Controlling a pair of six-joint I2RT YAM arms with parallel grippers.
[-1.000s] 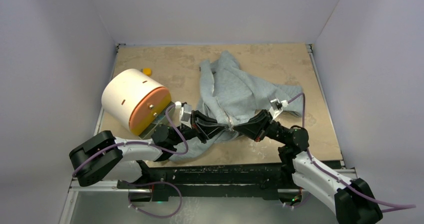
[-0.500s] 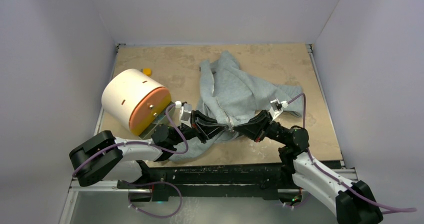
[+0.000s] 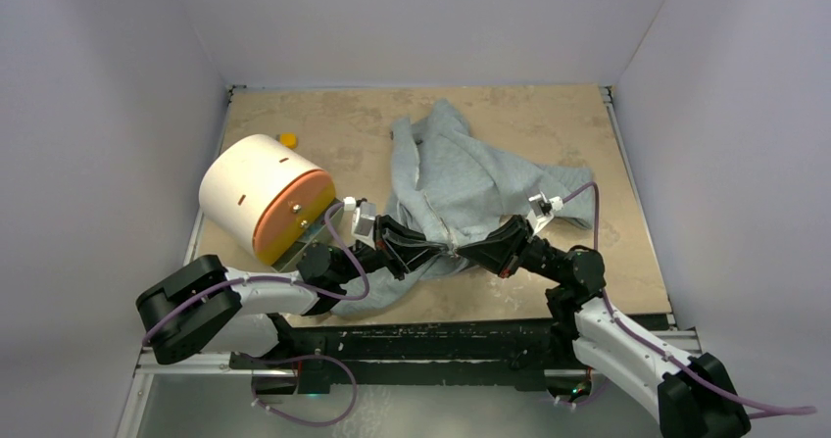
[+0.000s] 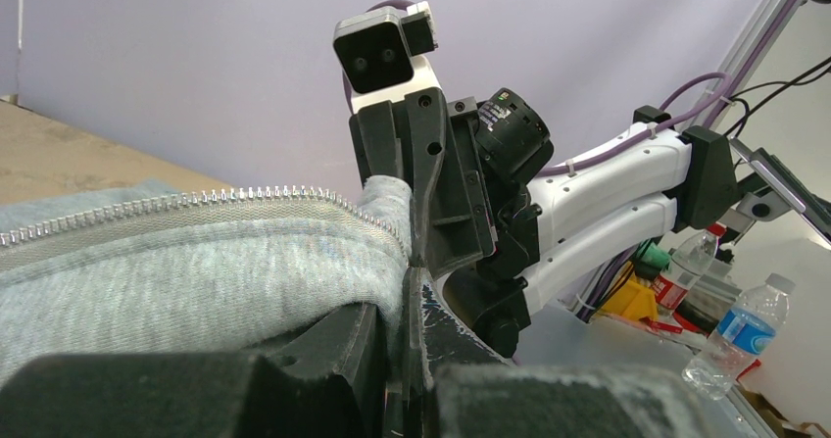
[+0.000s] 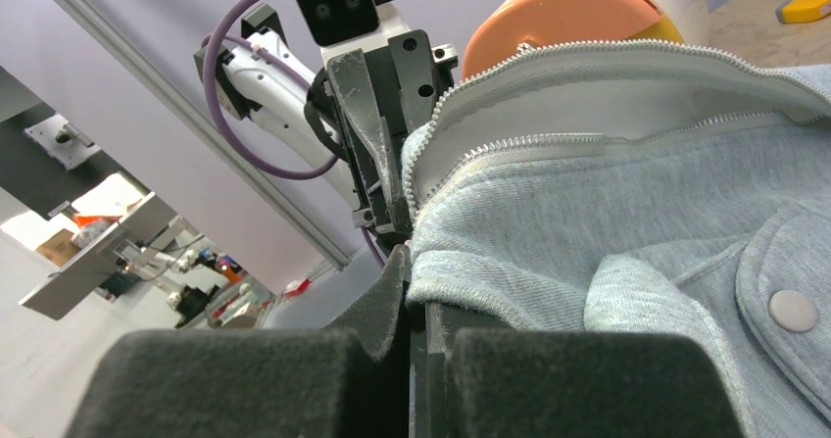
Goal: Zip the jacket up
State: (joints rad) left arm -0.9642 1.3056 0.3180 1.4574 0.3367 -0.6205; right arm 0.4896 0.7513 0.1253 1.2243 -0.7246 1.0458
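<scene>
The jacket [image 3: 461,175] lies crumpled on the table [image 3: 323,124], zipper [image 4: 196,201] unjoined. The left gripper [image 3: 442,249] and right gripper [image 3: 472,253] each pinch its near hem, tip to tip. Likely step: aligning the zipper ends. Next comes seating them together precisely.

The left arm [image 3: 267,287] covers the near edge of the jacket [image 3: 461,178].

The top view looks down from above and behind on the whole table [image 3: 323,115] and jacket [image 3: 451,178]. The left wrist view, tight against the jacket's zip edge, faces the right hand [image 4: 416,252]. The right wrist view faces the left hand [image 5: 392,224].
</scene>
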